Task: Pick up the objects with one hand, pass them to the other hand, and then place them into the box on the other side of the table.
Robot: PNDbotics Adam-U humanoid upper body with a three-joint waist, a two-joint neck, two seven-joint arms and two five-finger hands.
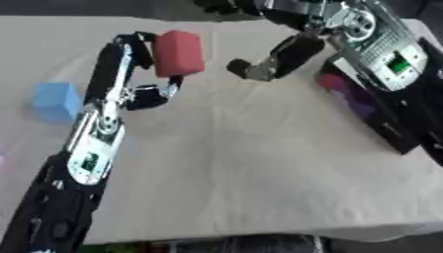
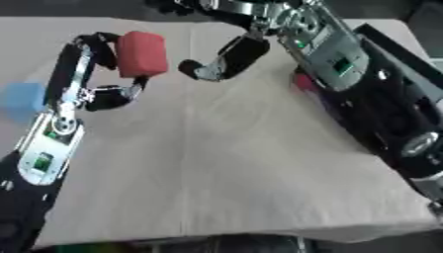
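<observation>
A red block (image 1: 180, 53) hangs above the table at upper left, held by my left hand (image 1: 131, 74), whose fingers curl over its top and whose thumb presses its lower edge. My right hand (image 1: 275, 58) comes in from the upper right and hovers a short way to the right of the block, fingers spread wide, holding nothing. A gap shows between it and the block. A light blue cube (image 1: 57, 101) sits on the table at the far left. A black box (image 1: 372, 111) stands at the table's right edge, with pink and purple things inside.
A beige cloth covers the table (image 1: 251, 168). My right forearm (image 1: 385, 47) crosses over the black box. The table's front edge runs along the bottom of the views.
</observation>
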